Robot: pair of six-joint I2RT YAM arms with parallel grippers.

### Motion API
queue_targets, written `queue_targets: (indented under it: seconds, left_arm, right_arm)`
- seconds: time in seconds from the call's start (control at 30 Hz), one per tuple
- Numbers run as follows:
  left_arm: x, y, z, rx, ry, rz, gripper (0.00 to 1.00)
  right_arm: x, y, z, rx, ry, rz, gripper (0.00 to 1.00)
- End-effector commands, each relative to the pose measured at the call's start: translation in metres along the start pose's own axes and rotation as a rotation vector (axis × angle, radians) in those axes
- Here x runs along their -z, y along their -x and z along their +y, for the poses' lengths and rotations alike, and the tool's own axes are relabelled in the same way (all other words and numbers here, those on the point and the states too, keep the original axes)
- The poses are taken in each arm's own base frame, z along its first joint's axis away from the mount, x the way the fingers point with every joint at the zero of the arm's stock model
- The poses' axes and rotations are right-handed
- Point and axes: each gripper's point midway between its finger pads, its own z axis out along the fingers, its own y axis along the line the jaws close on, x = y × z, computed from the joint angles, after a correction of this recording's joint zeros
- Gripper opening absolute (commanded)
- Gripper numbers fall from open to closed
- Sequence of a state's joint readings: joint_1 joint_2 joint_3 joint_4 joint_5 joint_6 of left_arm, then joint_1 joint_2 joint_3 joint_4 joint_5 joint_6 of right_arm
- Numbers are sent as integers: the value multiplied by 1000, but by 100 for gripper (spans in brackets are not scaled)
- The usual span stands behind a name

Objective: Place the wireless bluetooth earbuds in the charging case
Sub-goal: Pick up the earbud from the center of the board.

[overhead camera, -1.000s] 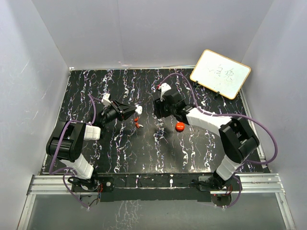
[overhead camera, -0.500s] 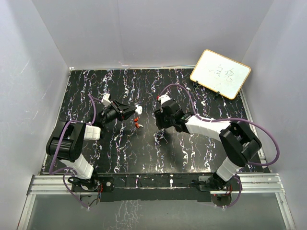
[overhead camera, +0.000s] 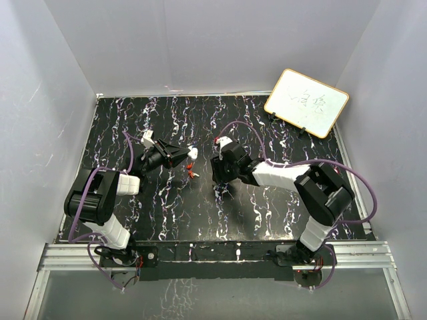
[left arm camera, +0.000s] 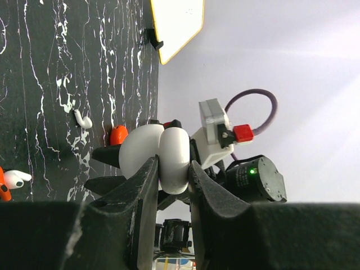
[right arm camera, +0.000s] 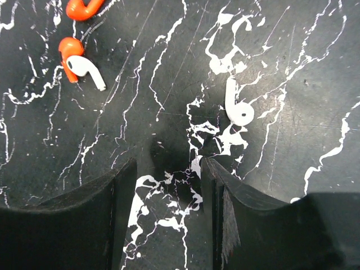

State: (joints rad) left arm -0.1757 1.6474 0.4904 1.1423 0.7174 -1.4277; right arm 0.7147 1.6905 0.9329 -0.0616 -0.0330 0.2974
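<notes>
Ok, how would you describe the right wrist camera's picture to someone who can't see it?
The right claw hangs open over a black marbled table, gripping nothing. A white earbud lies ahead, slightly right; an orange-tipped white earbud and an orange piece lie at upper left.

The table (right arm camera: 292,185) is black, white-veined; earbud (right arm camera: 237,107) and charging case (left arm camera: 163,152) white.

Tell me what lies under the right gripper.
Only bare marbled table between the right gripper's fingers; a white earbud lies just ahead. The fingers hide the rest.
</notes>
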Motion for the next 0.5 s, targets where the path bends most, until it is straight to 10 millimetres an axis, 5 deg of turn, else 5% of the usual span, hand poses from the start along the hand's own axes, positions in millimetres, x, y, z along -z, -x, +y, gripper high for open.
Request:
queue_targets:
  seconds: [0.0,0.47]
  left_arm:
    - [-1,5,-19,-59,-46,2,0]
    - [2,8,-18,-56,-44,-5,0]
  right_arm:
    - [-9,7,9,-15,38,-33,47]
    - [-32,0,-10,-4,-58,-9,47]
